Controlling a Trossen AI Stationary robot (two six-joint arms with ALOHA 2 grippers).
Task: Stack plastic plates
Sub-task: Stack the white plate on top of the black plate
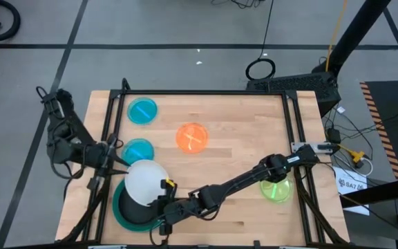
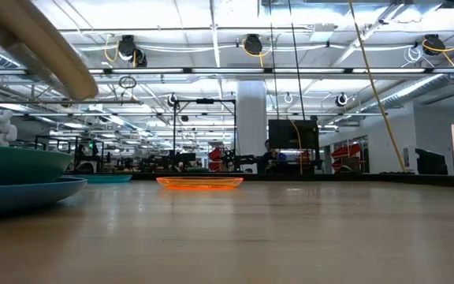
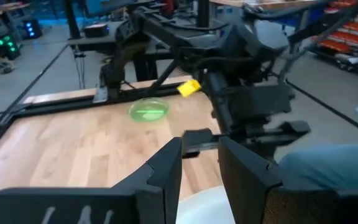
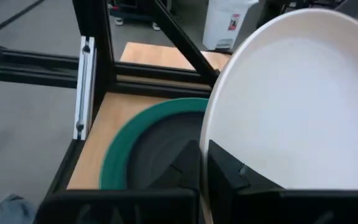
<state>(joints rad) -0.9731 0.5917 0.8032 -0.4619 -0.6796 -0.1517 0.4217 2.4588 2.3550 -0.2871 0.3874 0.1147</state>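
Right hand (image 1: pixel 166 207), at the high view's lower left, pinches the white plate (image 1: pixel 146 182) by its rim, tilted above the black plate (image 1: pixel 131 207) nested in the teal plate (image 1: pixel 118 214); it should level and centre it before releasing.

bright overhead ceiling lights (image 2: pixel 252 45) give even light; wrist views blur slightly.
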